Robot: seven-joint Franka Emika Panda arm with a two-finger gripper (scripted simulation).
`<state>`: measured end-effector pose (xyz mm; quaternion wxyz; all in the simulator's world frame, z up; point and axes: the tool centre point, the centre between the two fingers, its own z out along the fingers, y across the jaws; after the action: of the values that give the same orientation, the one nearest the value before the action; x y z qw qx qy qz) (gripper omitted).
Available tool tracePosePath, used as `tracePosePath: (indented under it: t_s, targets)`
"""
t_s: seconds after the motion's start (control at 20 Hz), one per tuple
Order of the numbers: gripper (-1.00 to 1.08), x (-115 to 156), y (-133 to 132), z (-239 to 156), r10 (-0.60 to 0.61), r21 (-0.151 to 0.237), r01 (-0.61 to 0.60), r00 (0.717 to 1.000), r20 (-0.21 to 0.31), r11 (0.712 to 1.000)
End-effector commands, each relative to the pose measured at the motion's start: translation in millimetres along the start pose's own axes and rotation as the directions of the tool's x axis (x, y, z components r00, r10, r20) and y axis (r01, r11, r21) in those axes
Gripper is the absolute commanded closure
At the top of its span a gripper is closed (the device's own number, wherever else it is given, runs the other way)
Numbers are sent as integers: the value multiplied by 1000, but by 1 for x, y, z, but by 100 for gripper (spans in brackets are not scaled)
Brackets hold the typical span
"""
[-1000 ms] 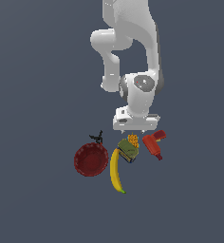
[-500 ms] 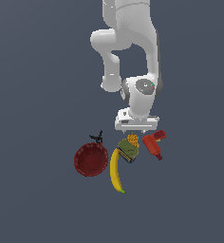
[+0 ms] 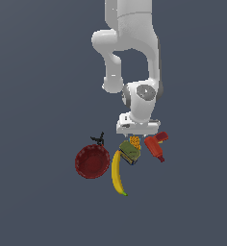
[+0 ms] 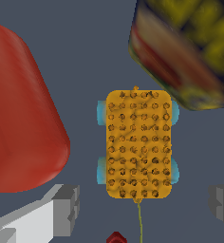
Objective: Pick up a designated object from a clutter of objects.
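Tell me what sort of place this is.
A simulated test scene, not a real room: a plain blue-grey floor with no walls or furniture, flatly rendered clutter such as the banana and red bowl, and a white arm hanging over the orange block.

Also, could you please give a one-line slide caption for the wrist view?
Open gripper poised above the orange block, between the red bottle and the olive-green can.

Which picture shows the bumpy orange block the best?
The wrist view. The orange block fills the middle, so you can see its dotted grid face and bluish edges between the open jaws. In the exterior view it is only a tiny orange patch under the gripper, beside the can.
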<state>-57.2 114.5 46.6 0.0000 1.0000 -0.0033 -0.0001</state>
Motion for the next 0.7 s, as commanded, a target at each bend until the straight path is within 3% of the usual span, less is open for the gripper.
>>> tracePosePath:
  t_s: [0.0, 0.45, 0.5, 0.65]
  targets:
    - [-92, -1, 0, 12, 0, 0, 0, 1000, 0, 1000]
    - [-92, 0, 0, 32, 0, 0, 0, 1000, 0, 1000]
    - [108, 0, 0, 32, 0, 0, 0, 1000, 0, 1000]
    - [108, 0, 0, 32, 0, 0, 0, 1000, 0, 1000]
